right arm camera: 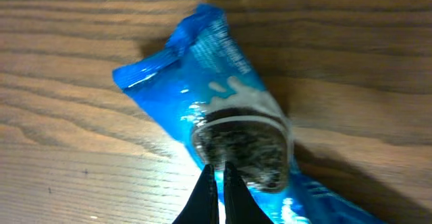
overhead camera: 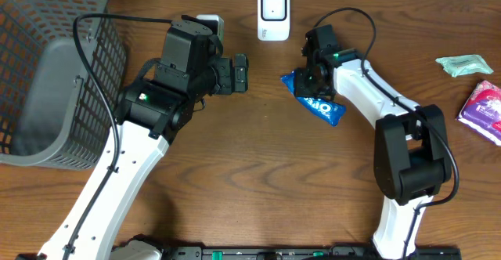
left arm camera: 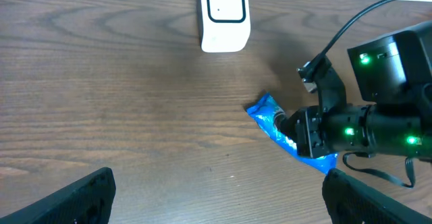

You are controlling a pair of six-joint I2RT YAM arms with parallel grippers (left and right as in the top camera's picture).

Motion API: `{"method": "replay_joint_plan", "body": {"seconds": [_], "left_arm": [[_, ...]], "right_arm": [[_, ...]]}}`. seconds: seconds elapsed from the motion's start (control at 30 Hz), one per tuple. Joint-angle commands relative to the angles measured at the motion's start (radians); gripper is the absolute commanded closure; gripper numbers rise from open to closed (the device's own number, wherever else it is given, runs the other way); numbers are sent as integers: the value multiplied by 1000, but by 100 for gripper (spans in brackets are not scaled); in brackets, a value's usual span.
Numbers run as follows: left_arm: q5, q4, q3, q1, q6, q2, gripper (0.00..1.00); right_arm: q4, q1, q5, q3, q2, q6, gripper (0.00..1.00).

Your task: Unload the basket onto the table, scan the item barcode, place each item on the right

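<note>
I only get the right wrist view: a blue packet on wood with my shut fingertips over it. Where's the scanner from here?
Observer: The white scanner stands at the table's far edge, beyond the blue packet and apart from it.
Operator: What's the left arm up to?
Observer: The left gripper is open and empty, on the robot's left of the packet, with its camera looking toward it.
Operator: Anything else on that side?
Observer: A grey basket sits at the table's left end.
</note>
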Motion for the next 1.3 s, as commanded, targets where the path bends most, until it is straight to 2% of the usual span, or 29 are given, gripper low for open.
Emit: {"method": "replay_joint_plan", "body": {"seconds": [0.0, 0.13, 0.37, 0.63, 0.97, 1.27], "left_arm": [[-13, -2, 19, 3, -5, 3, 2], [-13, -2, 19, 3, -5, 3, 2], [-13, -2, 19, 3, -5, 3, 2], [-13, -2, 19, 3, -5, 3, 2], [-13, -2, 19, 3, -5, 3, 2], [-13, -2, 19, 3, -5, 3, 2]], "right_arm": [[5, 25, -12, -6, 42, 12, 99], [27, 42, -27, -4, 58, -15, 99], [-14, 22, -14, 59, -30, -16, 99], [11, -18, 165, 59, -60, -17, 99], [0, 10, 100, 45, 52, 21, 99], [76, 63, 29, 48, 95, 21, 99]]}}
